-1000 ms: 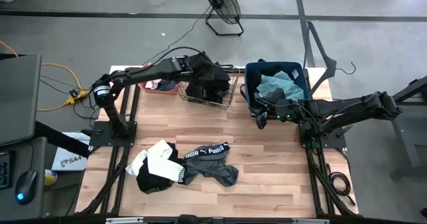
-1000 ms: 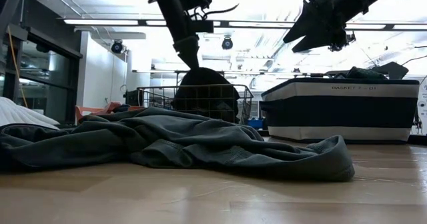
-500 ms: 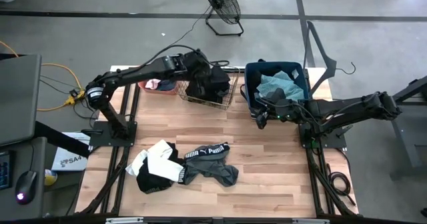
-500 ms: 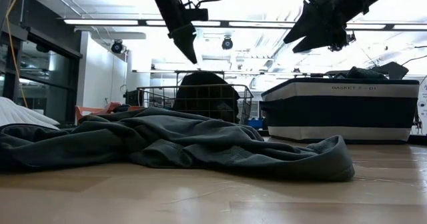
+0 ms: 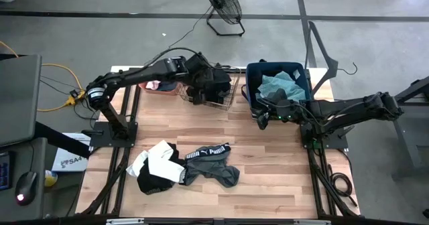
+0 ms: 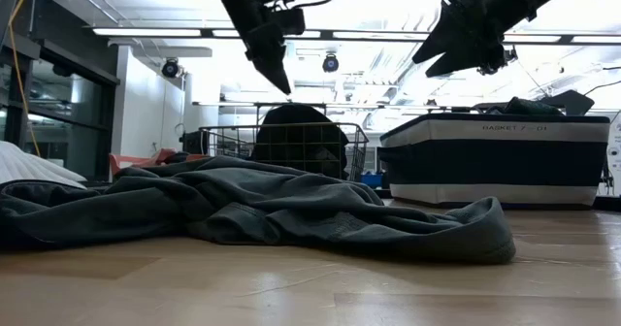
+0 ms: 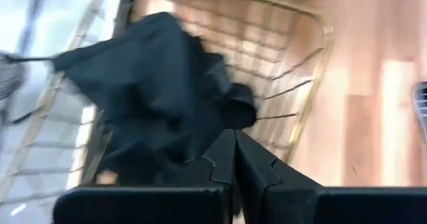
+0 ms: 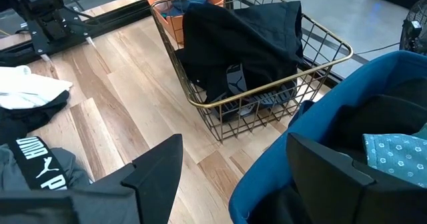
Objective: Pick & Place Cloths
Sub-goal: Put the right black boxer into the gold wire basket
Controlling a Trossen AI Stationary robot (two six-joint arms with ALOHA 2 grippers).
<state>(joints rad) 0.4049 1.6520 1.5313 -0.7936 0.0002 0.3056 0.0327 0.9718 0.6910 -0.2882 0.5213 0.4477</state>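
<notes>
A: The left gripper [image 5: 198,90] is hanging above the wire basket [image 5: 228,98], fingers pressed together and holding nothing.

B: And the black cloth [image 8: 243,44] is lying heaped inside that basket, draping over its rim?

A: Yes. The right gripper [image 5: 261,118] is waiting just beside the basket, by the blue bin [image 5: 251,84], its fingers spread wide and empty.

B: What is left on the table?

A: The grey cloth [image 5: 213,165] and the white-and-black cloth [image 5: 157,166] are lying well away from the basket, touching each other.

B: So, I'd judge, the left arm should be rising clear of the basket rim, spreading its fingers before descending, then pinching one cloth at a raised fold.
</notes>
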